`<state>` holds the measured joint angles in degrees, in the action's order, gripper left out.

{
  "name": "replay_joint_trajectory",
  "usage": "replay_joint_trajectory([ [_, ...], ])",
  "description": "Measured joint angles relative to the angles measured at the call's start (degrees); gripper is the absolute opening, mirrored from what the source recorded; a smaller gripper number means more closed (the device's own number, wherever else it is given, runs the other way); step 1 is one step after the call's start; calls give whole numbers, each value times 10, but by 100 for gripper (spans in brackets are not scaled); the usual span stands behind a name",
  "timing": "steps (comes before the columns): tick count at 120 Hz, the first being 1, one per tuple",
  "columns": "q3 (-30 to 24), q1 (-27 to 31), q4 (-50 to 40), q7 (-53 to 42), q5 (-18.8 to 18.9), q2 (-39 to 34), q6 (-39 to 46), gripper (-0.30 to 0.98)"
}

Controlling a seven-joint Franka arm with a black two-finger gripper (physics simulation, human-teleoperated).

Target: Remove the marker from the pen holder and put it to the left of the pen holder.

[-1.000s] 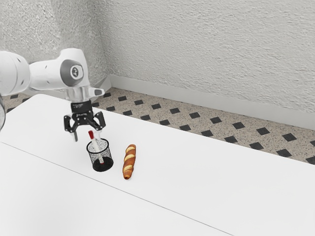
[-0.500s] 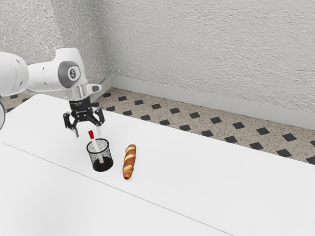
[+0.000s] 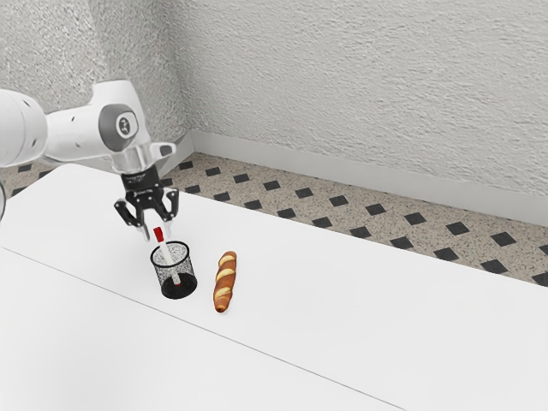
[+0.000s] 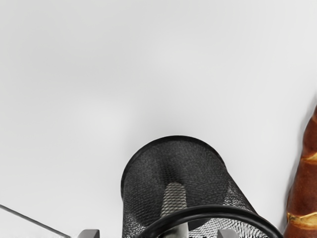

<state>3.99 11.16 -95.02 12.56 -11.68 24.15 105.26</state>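
Observation:
In the exterior view the white marker with a red cap (image 3: 158, 234) leans in the black mesh pen holder (image 3: 175, 272), its capped end above the rim. My gripper (image 3: 157, 229) is at the height of the cap, open, with its two fingers apart around the marker's upper end; whether either touches it I cannot tell. In the wrist view the pen holder (image 4: 173, 148) lies under the hand with the marker's pale body (image 4: 174, 198) inside. Fingertips of the gripper (image 4: 158, 233) show at the lower edge, wide apart on both sides of the marker.
A braided bread loaf (image 3: 225, 281) lies on the white table (image 3: 342, 300) beside the pen holder, toward the exterior view's right. The same loaf (image 4: 304, 191) shows near the holder in the wrist view. A thin seam runs across the tabletop.
My hand has turned and shifted slightly, after rising a little; in the exterior view its fingers now appear closer together, nearer the red cap. Marker, pen holder and loaf have stayed put.

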Motion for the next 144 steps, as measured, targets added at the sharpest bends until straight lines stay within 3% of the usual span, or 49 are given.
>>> replay_joint_trajectory([
  [58,1,1,-9,11,-18,-5,0,0],
  [86,1,0,-8,19,-16,-12,-2,-7],
  [126,6,-2,-8,37,-10,-152,-65,-9],
  [144,7,1,1,43,-7,-158,-87,-10],
])
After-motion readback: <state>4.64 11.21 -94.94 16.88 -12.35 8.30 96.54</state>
